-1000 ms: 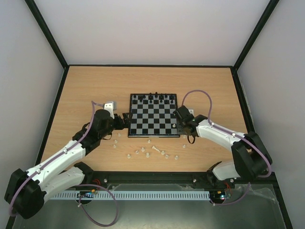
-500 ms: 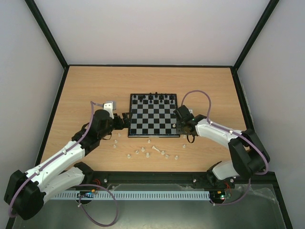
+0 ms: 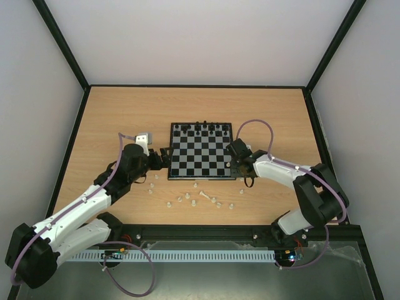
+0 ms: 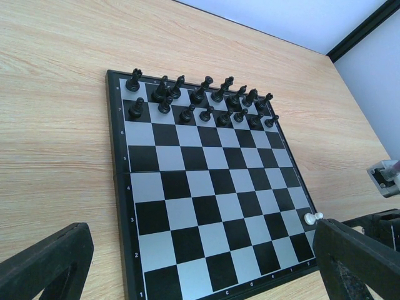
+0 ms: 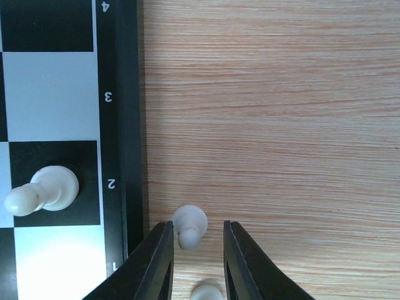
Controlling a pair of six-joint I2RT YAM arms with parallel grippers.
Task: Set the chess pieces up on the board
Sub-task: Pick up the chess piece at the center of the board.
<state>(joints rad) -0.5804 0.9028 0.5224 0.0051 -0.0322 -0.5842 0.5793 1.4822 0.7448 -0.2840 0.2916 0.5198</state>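
So, right gripper straddles one pale pawn on the table, just off the board at its right edge, near corner; jaws narrow, not pinching yet. Left gripper gapes wide.

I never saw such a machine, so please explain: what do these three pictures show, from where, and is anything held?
Two robot arms, left arm and right arm, stand at a table's near edge. One picture looks down from above; the other two come from a camera on each wrist. On the table lies a chessboard with black pieces in its two far rows and one white pawn near a corner. More pale pieces lie loose nearby. The left jaws are open and empty. The right jaws flank a loose pawn beside the board, apparently not gripping it yet.
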